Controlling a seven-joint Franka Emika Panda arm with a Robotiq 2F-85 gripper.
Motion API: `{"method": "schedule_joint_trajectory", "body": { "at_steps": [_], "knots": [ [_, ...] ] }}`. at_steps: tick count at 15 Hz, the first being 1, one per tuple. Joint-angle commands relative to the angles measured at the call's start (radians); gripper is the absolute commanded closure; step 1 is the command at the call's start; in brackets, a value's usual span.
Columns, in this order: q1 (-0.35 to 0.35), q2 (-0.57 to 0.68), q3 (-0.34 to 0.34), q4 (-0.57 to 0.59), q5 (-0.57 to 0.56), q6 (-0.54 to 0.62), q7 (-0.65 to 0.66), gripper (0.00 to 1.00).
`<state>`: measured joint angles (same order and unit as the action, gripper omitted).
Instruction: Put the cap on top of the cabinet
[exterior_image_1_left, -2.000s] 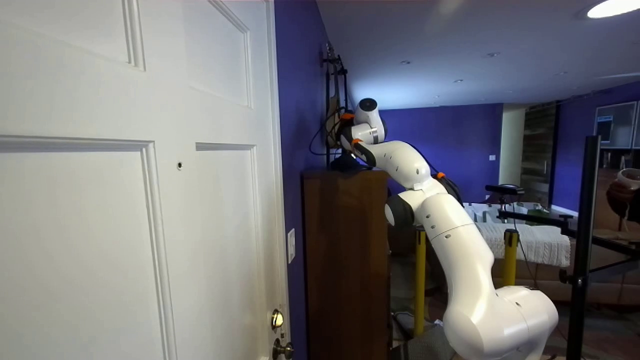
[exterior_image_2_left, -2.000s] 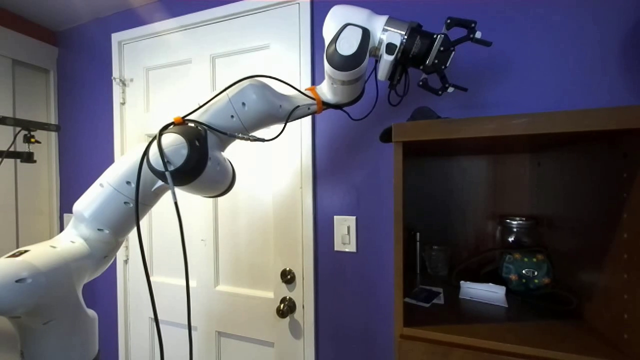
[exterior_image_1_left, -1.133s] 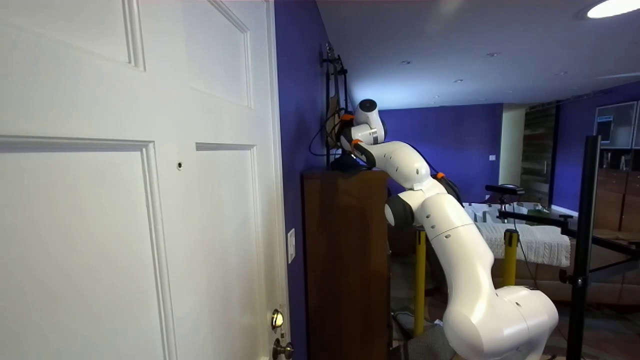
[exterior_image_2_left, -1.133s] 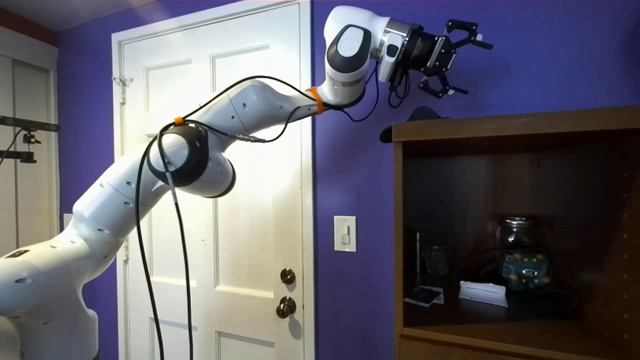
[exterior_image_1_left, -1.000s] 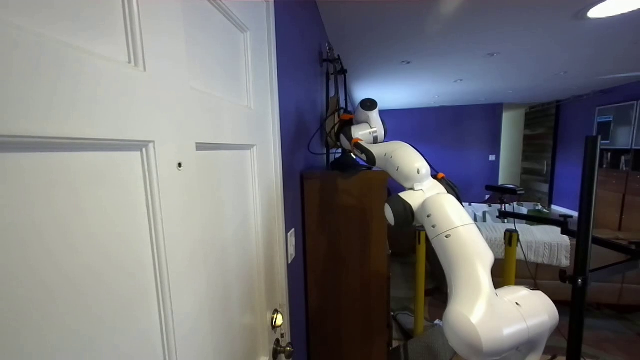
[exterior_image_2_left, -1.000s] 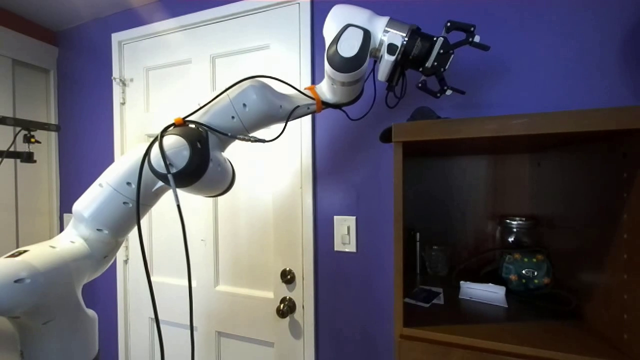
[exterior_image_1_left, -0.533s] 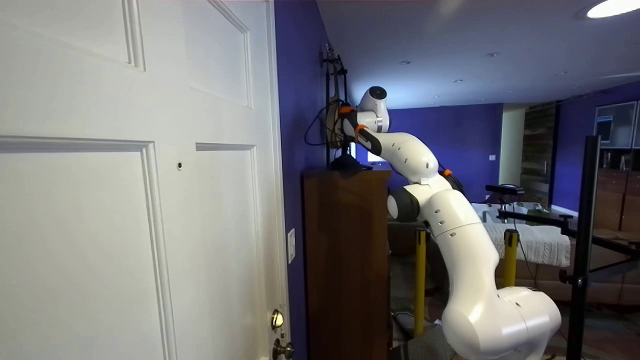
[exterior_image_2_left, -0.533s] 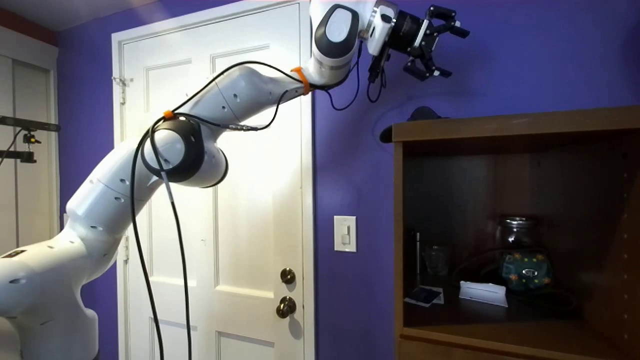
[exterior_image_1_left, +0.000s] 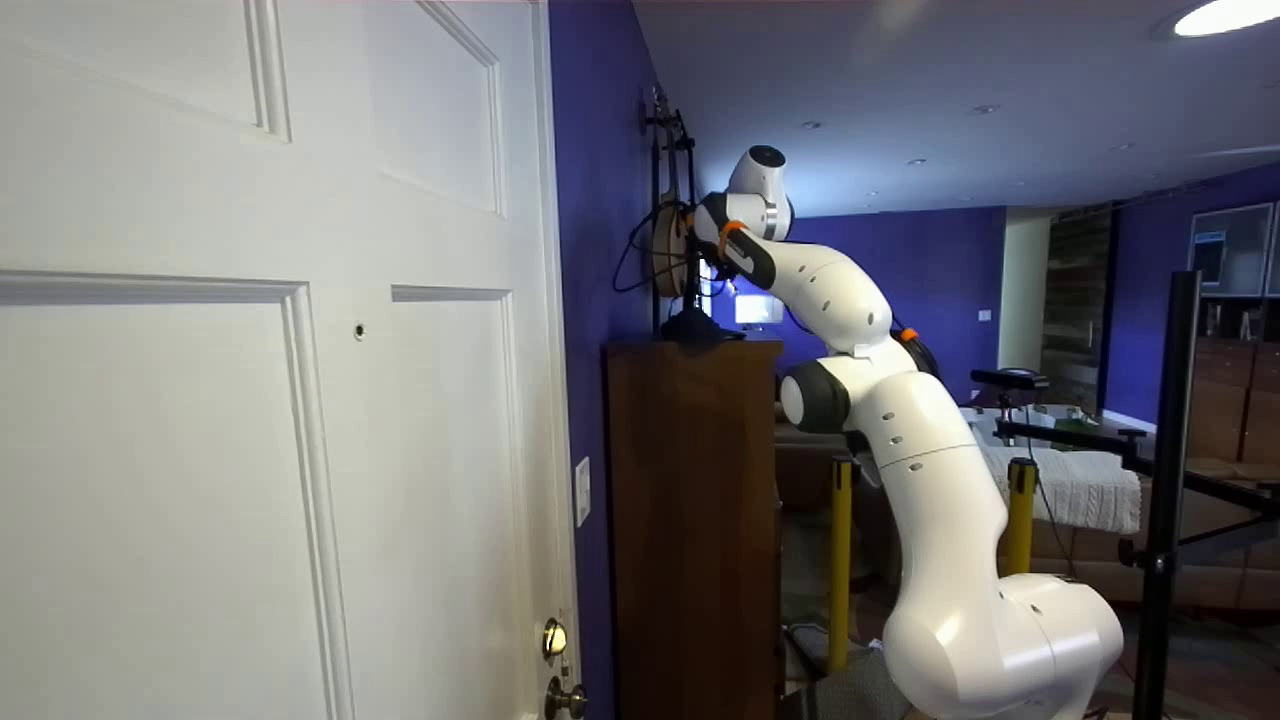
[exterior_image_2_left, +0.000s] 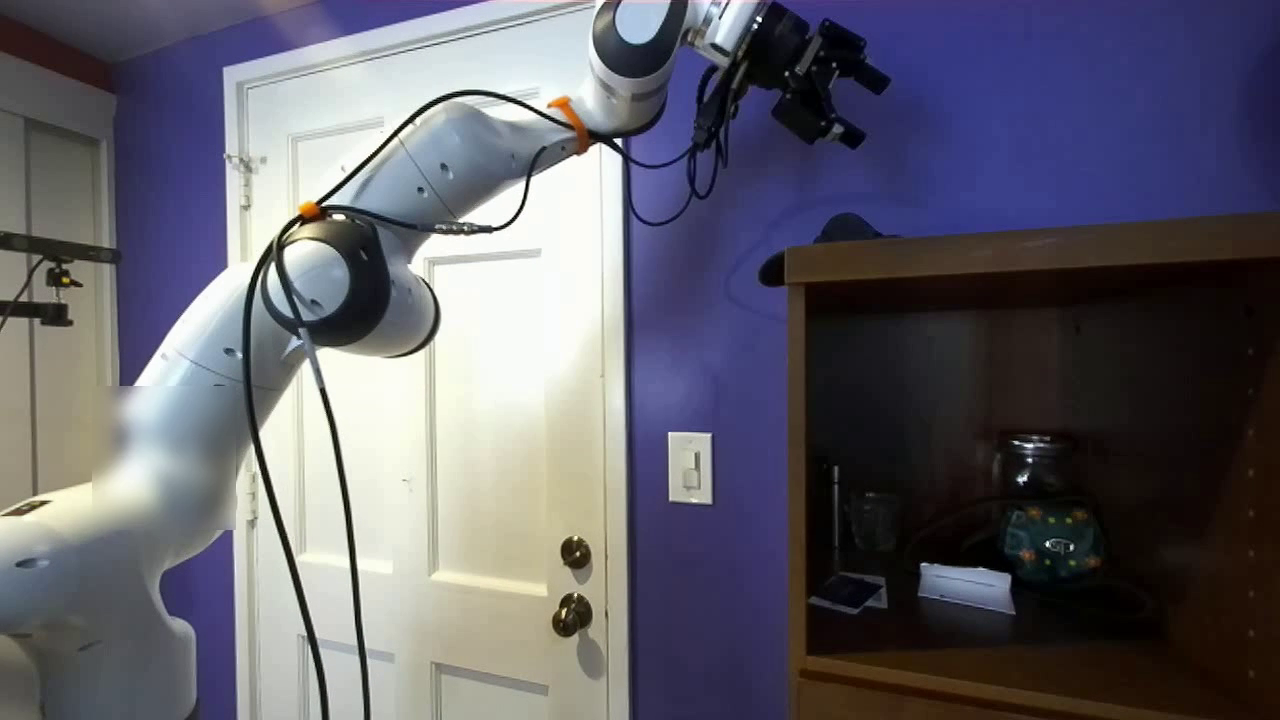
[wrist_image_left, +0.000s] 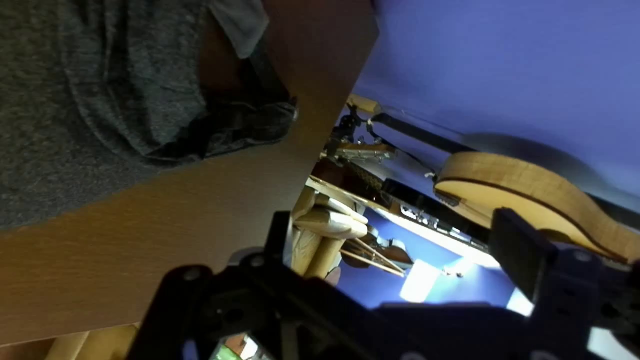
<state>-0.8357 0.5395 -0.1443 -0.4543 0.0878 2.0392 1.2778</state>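
Hovering above the cap (exterior_image_2_left: 848, 228) and apart from it, my tool (exterior_image_2_left: 865, 107) has its fingers (exterior_image_2_left: 872, 78) spread wide and grips nothing. The cap rests on top of the cabinet (exterior_image_2_left: 1030, 247) in both exterior views; in the wrist view it fills the upper left, outside the gap between the fingers. Lettering on a dark strip (exterior_image_1_left: 750, 262) of the arm (exterior_image_1_left: 930, 490) is too small to read, and I can't make out the mark on the clasp (exterior_image_2_left: 1058, 546) of a bag (exterior_image_2_left: 1025, 548) inside the cabinet. The cap is rounded, creased cloth in flecked grey. The cabinet is brown grained wood; past its edge a guitar (wrist_image_left: 535, 182) shows a pale, curved body.
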Motion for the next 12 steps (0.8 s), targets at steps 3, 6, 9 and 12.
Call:
{"method": "schedule_joint_trajectory", "body": {
  "at_steps": [3, 6, 9, 12],
  "knots": [
    [-0.006, -0.077, 0.03, -0.027, 0.053, -0.215, -0.279, 0.0],
    [-0.002, -0.101, 0.031, -0.02, 0.057, -0.329, -0.422, 0.0],
    [0.005, -0.121, 0.032, -0.012, 0.058, -0.417, -0.564, 0.0],
    [0.013, -0.136, 0.029, -0.002, 0.071, -0.458, -0.66, 0.0]
  ]
}}
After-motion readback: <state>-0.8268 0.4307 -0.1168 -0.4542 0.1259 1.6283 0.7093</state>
